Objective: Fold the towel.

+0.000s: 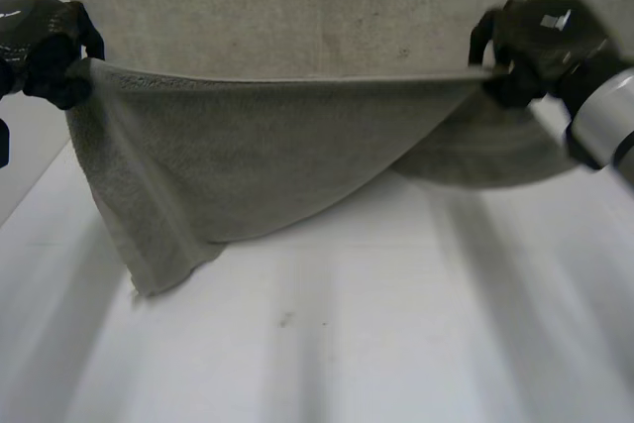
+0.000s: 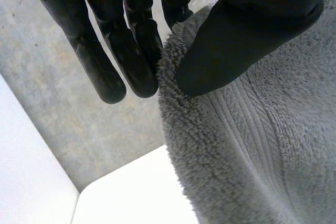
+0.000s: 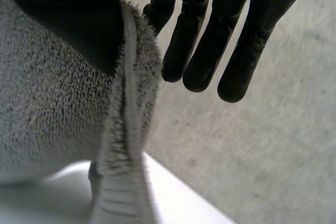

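Grey terry-cloth towel [image 1: 258, 156] is lifted above the white flat worktop [image 1: 396, 334], top edge pulled taut btw both hands. Left robot hand [image 1: 45, 47] is at one end of that edge, right robot hand [image 1: 535, 42] at the other.

Left wrist view: thumb pressed on the pile, fingers [image 2: 131, 51] alongside and behind the cloth edge, so pinching the towel. Right wrist view: same, thumb on one face, fingers [image 3: 210, 40] mostly straight on the far side w/ the hem btw them, pinch grip.

Cloth sags below the taut edge. Lower corner on the left robot hand's side drops to the worktop and looks to touch. The part under the right robot hand bunches behind; contact w/ worktop unclear.

Step, as judged: spreading the towel out in the air, fold not yet begun. Next move prob needs both hands travelling together w/ even tension, lifting the towel higher so it hangs open above the worktop w/o dragging the trailing part. Uneven motion risks a skewed fold.
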Robot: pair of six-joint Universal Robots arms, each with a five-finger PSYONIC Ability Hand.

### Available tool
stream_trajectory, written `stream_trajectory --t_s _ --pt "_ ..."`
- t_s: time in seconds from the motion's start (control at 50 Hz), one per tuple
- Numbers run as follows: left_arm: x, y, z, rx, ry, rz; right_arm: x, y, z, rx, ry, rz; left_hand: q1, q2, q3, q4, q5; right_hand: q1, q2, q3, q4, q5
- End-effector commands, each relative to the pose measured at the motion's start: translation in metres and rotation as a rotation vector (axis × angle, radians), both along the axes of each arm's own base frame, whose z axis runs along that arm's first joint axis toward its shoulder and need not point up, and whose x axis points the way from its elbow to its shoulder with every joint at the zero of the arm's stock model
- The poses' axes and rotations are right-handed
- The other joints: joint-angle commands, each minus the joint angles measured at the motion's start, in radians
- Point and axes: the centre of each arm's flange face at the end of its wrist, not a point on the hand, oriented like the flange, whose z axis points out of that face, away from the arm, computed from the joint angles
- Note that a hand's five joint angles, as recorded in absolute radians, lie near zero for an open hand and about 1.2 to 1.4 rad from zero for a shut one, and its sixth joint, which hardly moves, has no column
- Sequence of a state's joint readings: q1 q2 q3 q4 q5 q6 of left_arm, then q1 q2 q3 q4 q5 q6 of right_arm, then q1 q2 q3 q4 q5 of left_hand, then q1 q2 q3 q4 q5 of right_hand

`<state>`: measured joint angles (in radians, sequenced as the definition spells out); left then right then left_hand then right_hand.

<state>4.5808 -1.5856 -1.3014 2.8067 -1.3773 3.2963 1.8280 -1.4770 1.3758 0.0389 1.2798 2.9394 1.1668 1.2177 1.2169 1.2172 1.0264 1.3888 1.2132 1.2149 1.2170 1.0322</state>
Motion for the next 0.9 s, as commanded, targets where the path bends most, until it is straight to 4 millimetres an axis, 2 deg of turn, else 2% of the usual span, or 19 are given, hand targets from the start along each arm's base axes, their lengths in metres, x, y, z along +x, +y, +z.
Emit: stream_trajectory --t_s 0.02,0.12,0.22,0.24,0.32,0.38,0.42,0.5,0.56,0.6,0.62,0.64,0.66,0.68,0.7,0.74,0.82,0.86,0.9 --pt "-0.006 0.023 0.023 -0.076 0.013 -0.035 -0.008 0.015 0.051 -0.033 0.097 0.020 0.229 0.179 0.179 0.179 0.195 0.007 0.183 0.181 0.179 0.190" --pt "-0.005 0.028 0.027 -0.089 0.012 -0.035 -0.016 0.021 0.057 -0.038 0.232 -0.007 0.229 0.179 0.179 0.179 0.195 0.007 0.183 0.181 0.179 0.190" --pt "-0.007 0.022 0.011 -0.037 -0.025 -0.039 -0.016 0.025 0.040 0.038 0.370 0.009 0.229 0.179 0.179 0.179 0.195 0.007 0.183 0.181 0.179 0.190" --pt "-0.007 0.022 0.011 -0.037 -0.025 -0.039 -0.014 0.018 0.026 0.082 0.412 0.021 0.229 0.179 0.179 0.179 0.195 0.007 0.183 0.181 0.179 0.190" --pt "-0.011 -0.002 -0.036 0.107 -0.096 -0.039 -0.008 -0.003 -0.022 0.212 0.508 0.051 0.229 0.179 0.179 0.179 0.195 0.007 0.183 0.181 0.179 0.190" --pt "-0.016 -0.017 -0.064 0.186 -0.134 -0.057 -0.004 -0.010 -0.035 0.239 0.528 0.061 0.229 0.179 0.179 0.179 0.195 0.007 0.183 0.181 0.179 0.190" --pt "-0.021 -0.023 -0.076 0.216 -0.144 -0.072 0.002 -0.026 -0.061 0.282 0.553 0.067 0.229 0.179 0.179 0.179 0.195 0.007 0.183 0.181 0.179 0.190" --pt "-0.044 -0.051 -0.082 0.170 -0.141 -0.115 0.008 -0.056 -0.068 0.211 0.530 0.021 0.229 0.179 0.179 0.179 0.195 0.007 0.183 0.181 0.179 0.190" --pt "-0.052 -0.062 -0.072 0.099 -0.124 -0.124 0.018 -0.082 -0.056 0.036 0.483 -0.049 0.229 0.179 0.179 0.179 0.195 0.007 0.183 0.181 0.179 0.190" --pt "-0.059 -0.086 -0.038 -0.086 -0.080 -0.108 0.022 -0.094 -0.039 -0.087 0.432 -0.096 0.229 0.179 0.179 0.179 0.195 0.007 0.183 0.181 0.179 0.190" --pt "-0.059 -0.086 -0.038 -0.087 -0.080 -0.108 0.024 -0.105 -0.021 -0.215 0.374 -0.139 0.229 0.179 0.179 0.179 0.195 0.007 0.183 0.181 0.179 0.190" --pt "-0.061 -0.094 -0.016 -0.198 -0.049 -0.093 0.027 -0.112 0.001 -0.356 0.304 -0.171 0.229 0.179 0.179 0.179 0.195 0.007 0.183 0.181 0.179 0.190" --pt "-0.062 -0.100 0.007 -0.311 -0.014 -0.079 0.027 -0.112 0.001 -0.358 0.303 -0.171 0.229 0.179 0.179 0.179 0.195 0.007 0.183 0.181 0.179 0.190" --pt "-0.062 -0.100 0.008 -0.312 -0.013 -0.079 0.026 -0.114 0.026 -0.495 0.232 -0.211 0.229 0.179 0.179 0.179 0.195 0.007 0.183 0.181 0.179 0.190" --pt "-0.062 -0.104 0.028 -0.411 0.017 -0.067 0.024 -0.111 0.051 -0.607 0.169 -0.231 0.229 0.179 0.179 0.179 0.195 0.007 0.183 0.181 0.179 0.190" --pt "-0.062 -0.104 0.045 -0.489 0.047 -0.059 0.024 -0.105 0.064 -0.673 0.130 -0.230 0.229 0.179 0.179 0.179 0.195 0.007 0.183 0.181 0.179 0.190" --pt "-0.057 -0.097 0.066 -0.545 0.115 -0.042 0.021 -0.093 0.072 -0.680 0.113 -0.217 0.229 0.179 0.179 0.179 0.195 0.007 0.183 0.181 0.179 0.190" --pt "-0.055 -0.094 0.062 -0.514 0.133 -0.034 0.022 -0.089 0.066 -0.642 0.132 -0.189 0.229 0.179 0.179 0.179 0.195 0.007 0.183 0.181 0.179 0.190" --pt "-0.048 -0.093 0.038 -0.406 0.140 -0.016 0.023 -0.086 0.050 -0.567 0.171 -0.135 0.229 0.179 0.179 0.179 0.195 0.007 0.183 0.181 0.179 0.190"
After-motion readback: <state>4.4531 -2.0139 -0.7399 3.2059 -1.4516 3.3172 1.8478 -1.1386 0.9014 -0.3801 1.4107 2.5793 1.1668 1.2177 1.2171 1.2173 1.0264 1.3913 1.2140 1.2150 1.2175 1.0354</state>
